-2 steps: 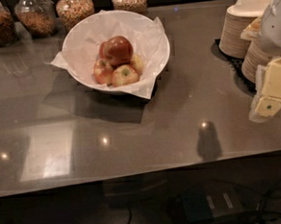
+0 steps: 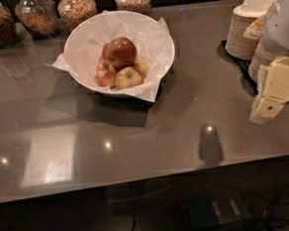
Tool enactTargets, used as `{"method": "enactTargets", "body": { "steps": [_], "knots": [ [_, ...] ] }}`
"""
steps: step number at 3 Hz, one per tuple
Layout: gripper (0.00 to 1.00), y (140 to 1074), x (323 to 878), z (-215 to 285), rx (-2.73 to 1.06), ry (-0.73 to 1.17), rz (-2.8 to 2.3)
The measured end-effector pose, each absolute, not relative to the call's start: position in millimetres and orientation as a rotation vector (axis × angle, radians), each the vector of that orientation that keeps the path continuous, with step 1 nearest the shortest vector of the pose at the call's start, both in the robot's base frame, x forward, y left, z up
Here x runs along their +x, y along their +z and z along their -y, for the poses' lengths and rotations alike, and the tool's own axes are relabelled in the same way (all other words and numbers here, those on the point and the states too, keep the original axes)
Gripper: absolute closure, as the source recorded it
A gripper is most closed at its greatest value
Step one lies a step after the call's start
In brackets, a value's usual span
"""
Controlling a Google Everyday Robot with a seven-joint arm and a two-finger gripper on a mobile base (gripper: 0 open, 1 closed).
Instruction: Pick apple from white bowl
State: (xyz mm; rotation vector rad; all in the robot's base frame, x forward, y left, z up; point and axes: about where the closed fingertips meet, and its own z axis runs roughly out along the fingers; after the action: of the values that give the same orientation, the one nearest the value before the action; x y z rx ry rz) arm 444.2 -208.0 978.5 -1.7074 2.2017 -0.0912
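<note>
The white bowl (image 2: 155, 62), lined with crinkled white paper, stands on the grey counter at the back centre-left. The apple (image 2: 121, 50), large and deep red, lies on top of several smaller yellow-red apples (image 2: 128, 77) in the bowl. My gripper (image 2: 268, 104), with cream-coloured pads, hangs at the right edge of the view, well to the right of the bowl and a little nearer to the counter's front. It is apart from the bowl and the apples, and nothing shows in it.
Stacks of beige disposable bowls (image 2: 247, 28) stand at the back right, just behind the gripper, on a dark mat. Several glass jars of nuts and grains (image 2: 77, 8) line the back edge. The counter's front edge (image 2: 139, 185) runs across the lower view.
The gripper has shifted very slightly left. The bowl and the apples have not moved.
</note>
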Motion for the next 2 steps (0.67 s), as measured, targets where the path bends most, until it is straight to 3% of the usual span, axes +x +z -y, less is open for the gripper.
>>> {"method": "enactTargets", "body": {
  "steps": [2],
  "knots": [
    [0.00,985,492,160,-1.594,0.001,-2.093]
  ]
}}
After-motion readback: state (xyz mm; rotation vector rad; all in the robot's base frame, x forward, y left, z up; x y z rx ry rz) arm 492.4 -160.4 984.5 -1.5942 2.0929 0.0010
